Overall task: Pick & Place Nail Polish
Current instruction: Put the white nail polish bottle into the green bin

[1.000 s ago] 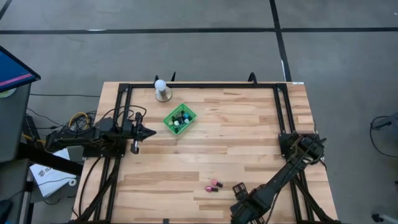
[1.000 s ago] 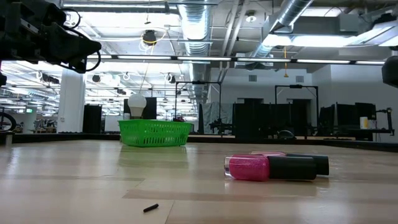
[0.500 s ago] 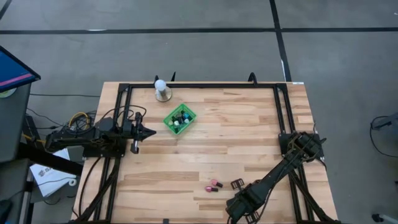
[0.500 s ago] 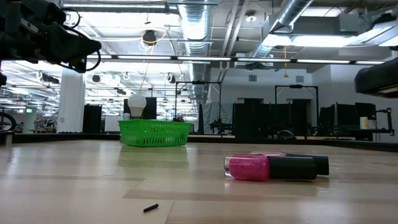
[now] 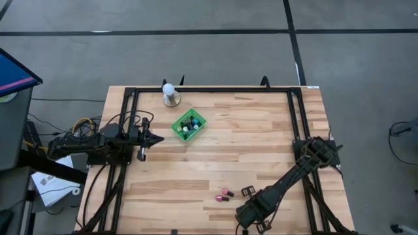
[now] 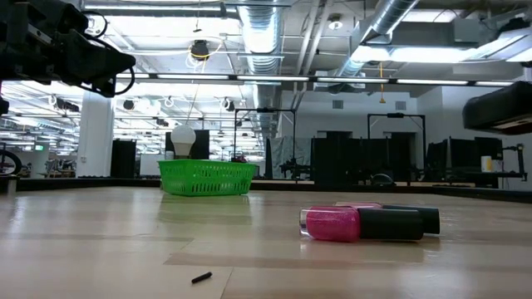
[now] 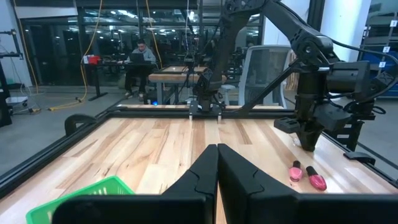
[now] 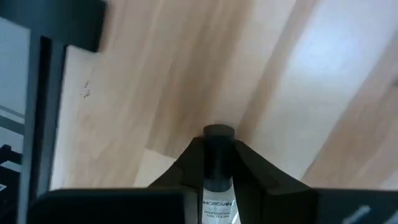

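right gripper (image 5: 248, 192): over the near edge of the table, jaws pinched tight on a small clear nail polish bottle with a black cap (image 8: 217, 163); the cap pokes out past the fingertips.
held bottle: lies lengthwise between the two dark fingers (image 8: 181, 168), white label lettering facing the wrist camera, light wood passing underneath.
just beside the right jaws: two loose bottles on the boards, a pink glitter nail polish bottle with a dark cap (image 6: 359, 224) lying on its side, and a second dark-capped pink bottle (image 6: 407, 214) right behind it, touching or nearly so.
left gripper (image 5: 157, 138): parked at the table's left side, jaws pressed together with nothing between them.
ahead of the left jaws: the green plastic mesh basket (image 5: 189, 125) with several little bottles, teal and dark, piled inside.
beyond the basket: a white ball on a round base (image 5: 170, 94) by the far rail.
light wooden plank table (image 5: 248, 143): a small dark scrap (image 6: 201, 277) lies on the near boards.
room behind: a seated person (image 7: 142, 59) at a desk.
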